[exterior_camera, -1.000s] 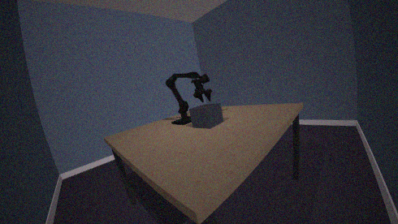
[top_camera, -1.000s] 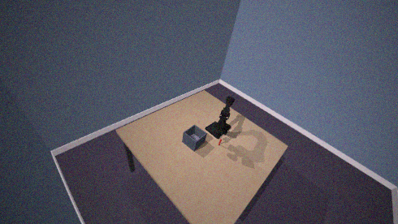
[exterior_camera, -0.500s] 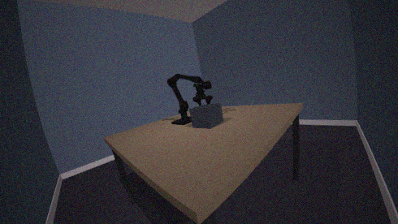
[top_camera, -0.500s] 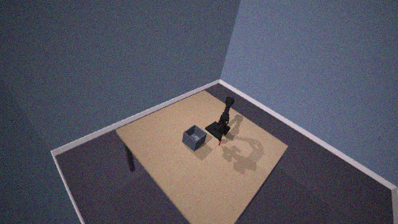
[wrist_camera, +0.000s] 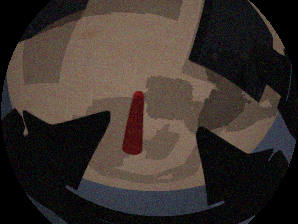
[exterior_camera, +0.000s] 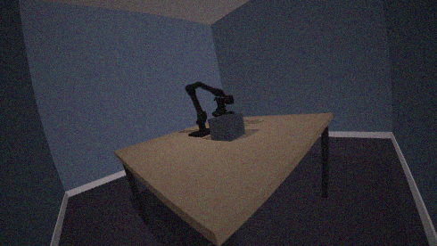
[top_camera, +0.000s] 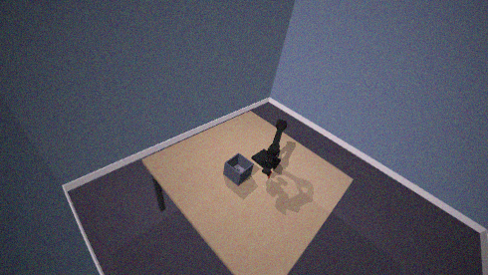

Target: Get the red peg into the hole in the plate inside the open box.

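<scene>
Fingers wide apart, nothing between them. The red peg (wrist_camera: 133, 124) lies near the arm base, off the bench's (top_camera: 214, 199) (exterior_camera: 214, 178) edges; centre both fingers astride it, then descend before closing.

One red peg (top_camera: 270, 174) (wrist_camera: 134, 124), one open box (top_camera: 237, 172) (exterior_camera: 226, 127), one black arm (top_camera: 277, 137) (exterior_camera: 196, 100) and one table (top_camera: 209, 199) (exterior_camera: 214, 178) are counted. Two gripper fingers are seen in the wrist view, one toward eight o'clock, one toward four.
</scene>
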You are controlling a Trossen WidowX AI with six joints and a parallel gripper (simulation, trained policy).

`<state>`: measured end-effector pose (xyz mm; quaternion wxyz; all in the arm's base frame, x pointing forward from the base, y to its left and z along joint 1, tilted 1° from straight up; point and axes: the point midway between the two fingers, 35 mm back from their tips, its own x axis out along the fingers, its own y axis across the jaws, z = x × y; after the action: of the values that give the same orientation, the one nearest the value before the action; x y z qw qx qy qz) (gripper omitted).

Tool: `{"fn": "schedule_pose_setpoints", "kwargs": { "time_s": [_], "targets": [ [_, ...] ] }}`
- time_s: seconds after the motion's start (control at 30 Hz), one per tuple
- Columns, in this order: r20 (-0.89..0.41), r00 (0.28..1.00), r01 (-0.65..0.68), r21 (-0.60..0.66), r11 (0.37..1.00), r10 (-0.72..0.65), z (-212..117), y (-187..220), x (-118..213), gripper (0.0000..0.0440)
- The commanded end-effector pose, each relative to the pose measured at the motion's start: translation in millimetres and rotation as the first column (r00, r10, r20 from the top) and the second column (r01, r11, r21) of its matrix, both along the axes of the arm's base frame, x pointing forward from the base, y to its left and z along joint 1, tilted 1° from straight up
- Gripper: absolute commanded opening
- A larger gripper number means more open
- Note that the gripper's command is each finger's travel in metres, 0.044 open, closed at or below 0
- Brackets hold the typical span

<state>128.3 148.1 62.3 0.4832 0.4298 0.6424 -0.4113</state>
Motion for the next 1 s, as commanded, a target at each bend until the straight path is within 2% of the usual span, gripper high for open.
{"fn": "schedule_pose_setpoints", "kwargs": {
  "time_s": [0.0, 0.47, 0.77, 0.97],
  "targets": [
    [0.007, 1.000, -0.013, -0.008, 1.000, 0.013, -7.9, -0.3, 0.6, 0.0368],
    [0.044, 0.996, -0.081, 0.006, 0.997, 0.081, -17.1, 11.7, 13.5, 0.0024],
    [0.090, 0.994, -0.074, 0.111, 0.991, 0.064, 7.6, 27.6, 21.4, 0.0000],
    [0.133, 0.989, -0.081, 0.165, 0.983, 0.059, 27.7, 34.1, 28.7, 0.0000]
  ]
}}
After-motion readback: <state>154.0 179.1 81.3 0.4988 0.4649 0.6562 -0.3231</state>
